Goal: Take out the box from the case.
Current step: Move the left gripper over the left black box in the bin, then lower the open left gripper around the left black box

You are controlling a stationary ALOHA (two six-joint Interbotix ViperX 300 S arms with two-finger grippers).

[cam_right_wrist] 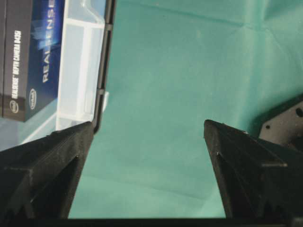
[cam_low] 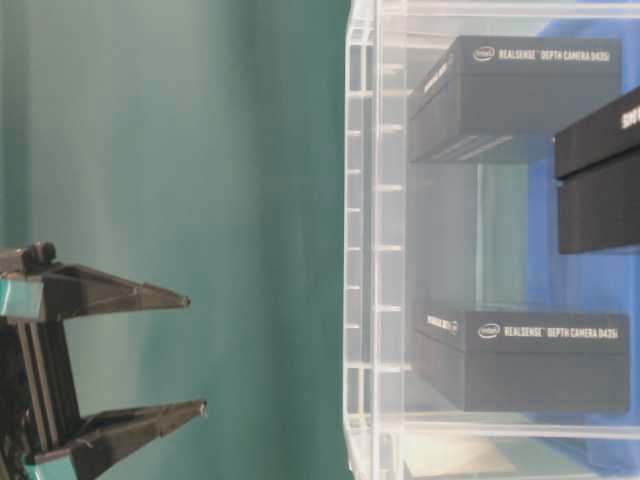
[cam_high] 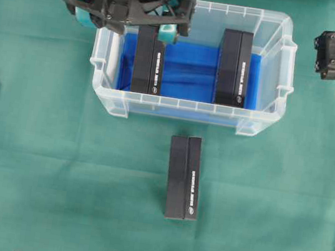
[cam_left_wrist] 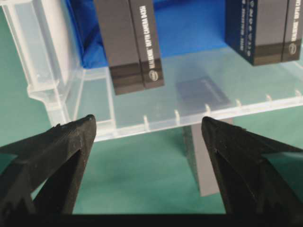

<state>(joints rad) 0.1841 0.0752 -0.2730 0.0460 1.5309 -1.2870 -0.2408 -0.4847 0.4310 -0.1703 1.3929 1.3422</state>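
Case held two boxes, so we hung the left claw wide above the left box, right claw wide, parked aside.

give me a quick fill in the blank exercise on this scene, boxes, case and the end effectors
1. The case holds ____ black boxes.
2. A third box lies on the ____ cloth outside the case.
3. The case floor has a ____ lining.
4. The left end effector and the right end effector are both ____, holding nothing.

Missing words: two; green; blue; open
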